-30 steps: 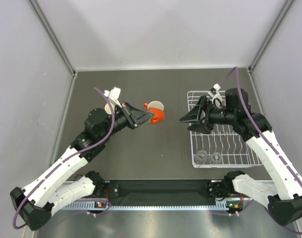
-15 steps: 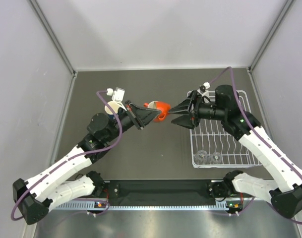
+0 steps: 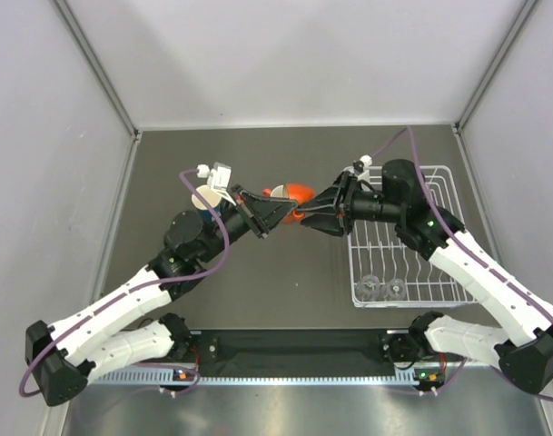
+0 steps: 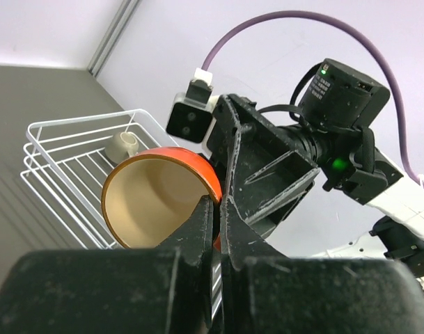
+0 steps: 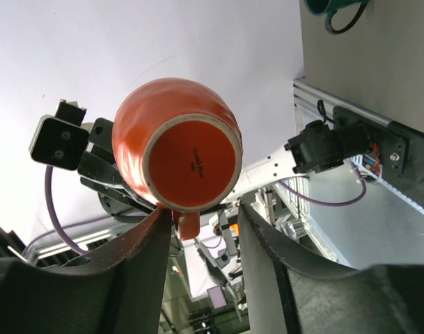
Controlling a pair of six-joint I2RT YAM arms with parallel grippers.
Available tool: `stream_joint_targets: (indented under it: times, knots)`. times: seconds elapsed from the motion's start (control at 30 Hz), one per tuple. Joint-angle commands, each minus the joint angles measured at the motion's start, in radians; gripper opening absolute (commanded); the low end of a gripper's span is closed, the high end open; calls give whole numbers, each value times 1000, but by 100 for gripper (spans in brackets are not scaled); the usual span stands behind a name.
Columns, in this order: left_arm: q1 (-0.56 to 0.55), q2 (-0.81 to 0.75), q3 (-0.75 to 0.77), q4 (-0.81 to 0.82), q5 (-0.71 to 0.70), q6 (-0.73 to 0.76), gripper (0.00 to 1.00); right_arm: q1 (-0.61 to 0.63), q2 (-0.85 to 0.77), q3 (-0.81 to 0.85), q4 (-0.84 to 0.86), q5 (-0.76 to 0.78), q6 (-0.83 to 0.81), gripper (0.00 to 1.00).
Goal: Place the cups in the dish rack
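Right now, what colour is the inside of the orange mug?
The orange mug is creamy white inside, seen best in the left wrist view.

Lab robot cell: plain pale panel walls [image 3: 285, 64] box in a dark worktop [image 3: 285, 272]; left arm [image 3: 122, 304] and right arm [image 3: 494, 291] bolted to an aluminium rail [image 3: 294, 377] (purple cabling [image 4: 295, 12] left exposed).

Large orange mug [image 3: 297, 193] was glossy orange outside and cream inside. Its base was orange within a pale ring, with a small dark mark at the centre. Dish rack [image 3: 430, 277] was white wire. Small mug [image 4: 121, 145] was beige. Another cup [image 5: 335, 8] was dark teal-green. Tabletop [image 3: 258, 272] was matte dark grey-brown. Left arm [image 3: 122, 309] and right arm [image 3: 494, 282] had white shells, black joints and purple cables.
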Motion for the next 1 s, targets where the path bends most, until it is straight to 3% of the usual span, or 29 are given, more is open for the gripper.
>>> stream_joint_targets:
  times: [0.0,0.2,0.47,0.67,0.73,0.77,0.87,0.97]
  knots:
    - [-14,-9,-12,158,-26,6,0,39,12,-1,80,23,33,42]
    - [-23,-4,-41,215,-36,-24,0,65,9,-30,134,60,82,35]
    - [-45,5,-60,240,-7,-42,0,65,-12,-99,201,80,117,1]
    - [-51,-21,-77,195,3,-60,0,65,-65,-174,284,97,128,0]
    - [-53,-39,-71,149,-19,-60,8,66,-80,-191,285,110,134,0]
    - [-53,-46,-68,107,-30,-62,24,63,-89,-203,284,113,136,0]
    - [-51,-76,-69,40,-72,-65,52,63,-98,-218,284,110,137,0]
    - [-50,-115,-74,-4,-131,-62,61,59,-114,-237,284,112,140,0]
